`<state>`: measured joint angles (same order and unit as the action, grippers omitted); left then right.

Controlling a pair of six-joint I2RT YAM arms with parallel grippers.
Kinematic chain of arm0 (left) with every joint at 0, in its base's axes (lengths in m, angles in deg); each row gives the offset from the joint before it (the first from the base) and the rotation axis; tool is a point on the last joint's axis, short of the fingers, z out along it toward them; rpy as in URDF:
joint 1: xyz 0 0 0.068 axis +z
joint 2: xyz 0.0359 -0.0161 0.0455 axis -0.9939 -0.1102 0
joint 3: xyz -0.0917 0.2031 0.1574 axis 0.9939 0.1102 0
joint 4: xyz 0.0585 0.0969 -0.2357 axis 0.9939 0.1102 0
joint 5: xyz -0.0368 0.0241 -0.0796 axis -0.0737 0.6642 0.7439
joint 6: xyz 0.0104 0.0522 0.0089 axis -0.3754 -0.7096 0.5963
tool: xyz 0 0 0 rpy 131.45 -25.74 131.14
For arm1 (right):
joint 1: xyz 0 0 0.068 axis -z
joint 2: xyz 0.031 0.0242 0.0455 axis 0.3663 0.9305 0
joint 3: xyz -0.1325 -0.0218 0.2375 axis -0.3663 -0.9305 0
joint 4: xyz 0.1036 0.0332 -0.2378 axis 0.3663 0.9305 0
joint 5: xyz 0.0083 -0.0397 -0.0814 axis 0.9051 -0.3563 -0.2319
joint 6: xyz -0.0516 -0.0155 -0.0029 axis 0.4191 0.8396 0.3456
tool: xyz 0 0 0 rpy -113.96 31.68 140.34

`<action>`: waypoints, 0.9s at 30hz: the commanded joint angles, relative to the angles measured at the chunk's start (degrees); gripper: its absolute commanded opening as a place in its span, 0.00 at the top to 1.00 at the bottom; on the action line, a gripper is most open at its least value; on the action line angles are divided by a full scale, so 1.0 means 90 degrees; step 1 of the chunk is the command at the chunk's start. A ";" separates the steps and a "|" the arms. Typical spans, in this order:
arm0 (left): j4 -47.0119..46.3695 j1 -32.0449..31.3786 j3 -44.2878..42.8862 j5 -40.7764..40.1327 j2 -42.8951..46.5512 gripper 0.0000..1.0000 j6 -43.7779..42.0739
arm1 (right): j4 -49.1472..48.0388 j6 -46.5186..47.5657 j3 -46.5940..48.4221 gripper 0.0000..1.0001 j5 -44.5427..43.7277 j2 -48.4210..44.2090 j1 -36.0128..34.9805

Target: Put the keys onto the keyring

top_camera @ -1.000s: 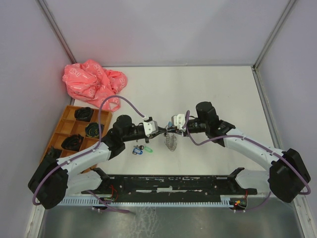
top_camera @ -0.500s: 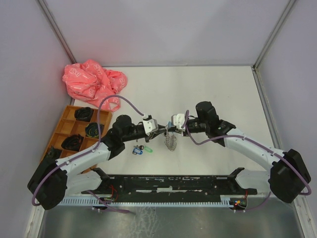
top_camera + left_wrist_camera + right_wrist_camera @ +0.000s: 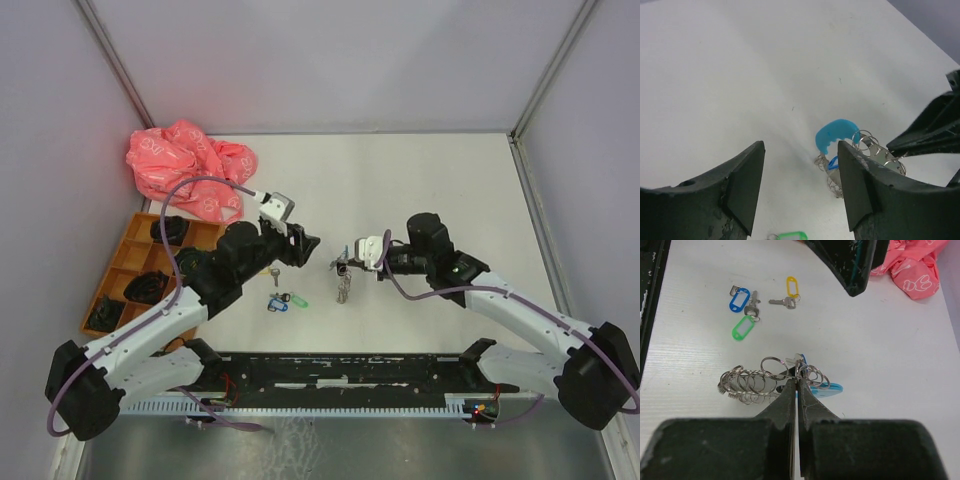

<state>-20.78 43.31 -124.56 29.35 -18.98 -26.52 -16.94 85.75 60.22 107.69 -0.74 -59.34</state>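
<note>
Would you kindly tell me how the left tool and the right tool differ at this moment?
The left tool stands open with nothing between its fingers, whereas the right tool is shut on the keyring, pinching one of its wire rings. The left tool hangs apart from the keyring, while the right tool touches it. Both have dark fingers and face each other across the keyring.

We see the keyring (image 3: 344, 282) near the middle of the tabletop (image 3: 430, 180), at the tip of the right gripper (image 3: 340, 265). The keys (image 3: 285, 300) lie on the tabletop left of it. The left gripper (image 3: 303, 245) hangs farther left, apart from the keyring. A bag (image 3: 185, 165) sits far left, with a tray (image 3: 125, 262) in front of it.
</note>
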 commanded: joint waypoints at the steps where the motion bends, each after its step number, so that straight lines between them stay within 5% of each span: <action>1: 0.1974 0.0004 -0.0604 -0.1373 -0.0027 0.27 0.1471 | -0.0343 0.0041 -0.0066 0.99 -0.0181 -0.0418 -0.0011; 5: 0.2850 0.0006 -0.0734 -0.2062 -0.0136 0.22 0.2115 | -0.0357 0.0022 -0.0104 0.99 -0.0172 -0.0461 -0.0013; 7: 0.3203 0.0067 -0.0834 -0.2062 -0.0330 0.01 0.2173 | -0.0394 0.0000 -0.0116 0.99 -0.0167 -0.0471 -0.0015; 23: 0.3938 0.0519 0.0074 -0.1225 -0.0893 0.00 0.3879 | -0.0720 -0.0246 -0.0278 0.99 -0.0006 -0.0603 -0.0020; 27: 0.4082 0.0519 0.0164 -0.1395 -0.0927 0.08 0.3997 | -0.0802 -0.0311 -0.0299 0.99 0.0084 -0.0586 -0.0015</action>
<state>14.84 47.88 -123.16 17.20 -27.87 4.17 -18.99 84.15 57.20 106.64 -4.58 -59.34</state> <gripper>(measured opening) 0.946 0.015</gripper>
